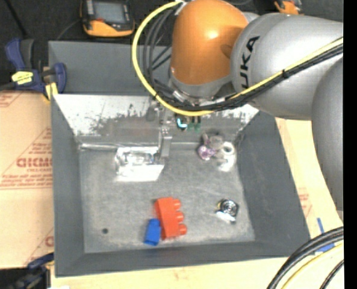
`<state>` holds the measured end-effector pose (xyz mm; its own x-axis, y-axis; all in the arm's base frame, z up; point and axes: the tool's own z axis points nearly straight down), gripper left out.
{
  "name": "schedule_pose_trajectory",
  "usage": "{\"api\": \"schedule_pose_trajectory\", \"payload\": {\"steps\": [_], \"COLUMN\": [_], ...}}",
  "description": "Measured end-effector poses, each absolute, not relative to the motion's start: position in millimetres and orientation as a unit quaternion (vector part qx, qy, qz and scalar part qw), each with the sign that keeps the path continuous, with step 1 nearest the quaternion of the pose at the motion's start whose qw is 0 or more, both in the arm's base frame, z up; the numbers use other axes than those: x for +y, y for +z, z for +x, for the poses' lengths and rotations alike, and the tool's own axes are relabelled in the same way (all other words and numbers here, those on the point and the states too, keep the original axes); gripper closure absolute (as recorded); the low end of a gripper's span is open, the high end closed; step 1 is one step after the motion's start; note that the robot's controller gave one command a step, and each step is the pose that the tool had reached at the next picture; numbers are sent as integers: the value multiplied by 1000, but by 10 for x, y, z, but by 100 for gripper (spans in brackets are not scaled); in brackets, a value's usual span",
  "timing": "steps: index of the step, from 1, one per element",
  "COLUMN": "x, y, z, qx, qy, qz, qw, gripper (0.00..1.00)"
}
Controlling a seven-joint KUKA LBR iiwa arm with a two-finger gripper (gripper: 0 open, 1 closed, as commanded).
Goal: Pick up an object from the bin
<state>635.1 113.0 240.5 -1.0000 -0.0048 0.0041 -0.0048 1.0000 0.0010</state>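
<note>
My gripper (165, 148) reaches down at the back middle of the bin. Its tip stands at the upper right edge of a shiny, crumpled silver wrapper (138, 164) lying flat on the floor. Whether it touches the wrapper I cannot tell. To the right of the gripper lies a small purple and white toy (217, 151), apart from it.
A red toy brick (171, 217) and a smaller blue brick (152, 232) lie together near the front wall. A small black and silver thing (227, 210) sits at the front right. The arm's orange cover and cables hang over the back of the bin.
</note>
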Motion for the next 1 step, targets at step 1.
{"api": "schedule_pose_trajectory", "payload": {"steps": [1], "x": [847], "y": [665], "z": [6457], "qx": [-996], "qy": [1], "qz": [85], "qw": [1], "gripper": [0]}}
